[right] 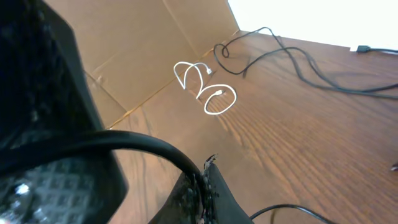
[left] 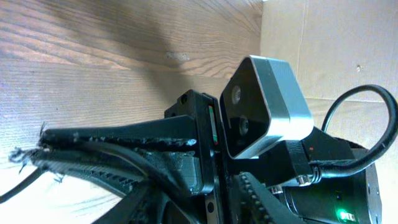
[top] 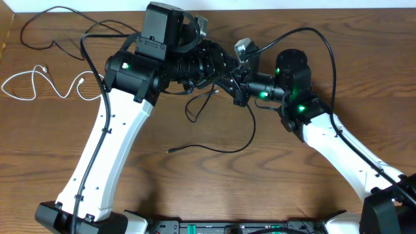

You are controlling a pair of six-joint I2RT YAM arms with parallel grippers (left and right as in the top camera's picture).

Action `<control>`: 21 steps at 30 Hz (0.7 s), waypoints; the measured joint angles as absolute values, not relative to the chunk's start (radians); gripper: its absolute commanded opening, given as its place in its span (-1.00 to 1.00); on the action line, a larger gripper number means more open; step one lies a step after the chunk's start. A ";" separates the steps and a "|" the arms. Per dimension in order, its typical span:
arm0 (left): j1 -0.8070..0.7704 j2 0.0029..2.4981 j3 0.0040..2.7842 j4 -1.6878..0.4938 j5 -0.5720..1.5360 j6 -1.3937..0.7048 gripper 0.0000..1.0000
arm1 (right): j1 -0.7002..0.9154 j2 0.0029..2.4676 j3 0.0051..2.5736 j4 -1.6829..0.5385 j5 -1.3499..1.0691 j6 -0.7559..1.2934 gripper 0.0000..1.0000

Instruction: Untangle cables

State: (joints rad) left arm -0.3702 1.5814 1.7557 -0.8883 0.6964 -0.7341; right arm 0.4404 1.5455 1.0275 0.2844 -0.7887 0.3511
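Note:
My right gripper (top: pixel 237 93) is shut on a long black cable (top: pixel 242 144) near the top middle of the table. Its shut fingertips pinch the cord in the right wrist view (right: pixel 208 171) and show in the left wrist view (left: pixel 43 140). The cable hangs in a loop below the grippers and its plug end lies at the front (top: pixel 170 150). My left gripper (top: pixel 224 65) sits right against the right one; its fingers (left: pixel 199 205) stand apart around the right gripper's body. A white cable (top: pixel 39 84) (right: pixel 211 93) and a second black cable (top: pixel 58 26) (right: pixel 298 62) lie apart at far left.
A cardboard wall (right: pixel 124 50) (left: pixel 323 37) borders the table's left side. The right wrist camera housing (left: pixel 261 106) shows right of centre in the left wrist view. Thick black arm wires (top: pixel 325 45) arch over the right arm.

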 measured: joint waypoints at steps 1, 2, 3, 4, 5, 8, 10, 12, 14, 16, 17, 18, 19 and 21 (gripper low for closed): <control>-0.371 1.581 1.756 -0.889 0.696 -0.739 -0.24 | 0.441 1.546 1.028 0.285 -0.782 0.351 -0.97; -0.371 1.581 1.756 -0.889 0.696 -0.745 -0.24 | 0.441 1.546 1.028 0.285 -0.771 0.351 -0.97; -0.370 1.581 1.756 -0.889 0.696 -0.751 -0.24 | 0.442 1.546 1.028 0.286 -0.757 0.351 -0.97; -0.371 1.581 1.756 -0.889 0.696 -0.757 -0.24 | 0.442 1.546 1.028 0.286 -0.747 0.352 -0.97; -0.370 1.581 1.756 -0.889 0.696 -0.760 -0.24 | 0.442 1.546 1.028 0.289 -0.735 0.352 -0.97; -0.371 1.581 1.756 -0.889 0.696 -0.764 -0.33 | 0.442 1.546 1.028 0.295 -0.715 0.352 -0.97; -0.370 1.581 1.756 -0.889 0.696 -0.766 -0.35 | 0.442 1.546 1.028 0.295 -0.707 0.352 -0.97; -0.371 1.581 1.756 -0.889 0.696 -0.771 -0.36 | 0.442 1.546 1.028 0.296 -0.702 0.354 -0.97; -0.371 1.581 1.756 -0.889 0.696 -0.771 -0.38 | 0.442 1.546 1.028 0.297 -0.699 0.355 -0.97; -0.371 1.581 1.756 -0.889 0.696 -0.773 -0.43 | 0.442 1.546 1.028 0.297 -0.698 0.355 -0.97; -0.371 1.581 1.756 -0.889 0.696 -0.775 -0.43 | 0.442 1.546 1.028 0.297 -0.698 0.355 -0.97; -0.371 1.581 1.756 -0.889 0.696 -0.775 -0.44 | 0.442 1.546 1.028 0.297 -0.698 0.355 -0.97; -0.370 1.581 1.756 -0.889 0.696 -0.778 -0.44 | 0.442 1.546 1.028 0.297 -0.698 0.355 -0.97; -0.371 1.581 1.756 -0.889 0.696 -0.779 -0.45 | 0.442 1.546 1.028 0.297 -0.698 0.356 -0.97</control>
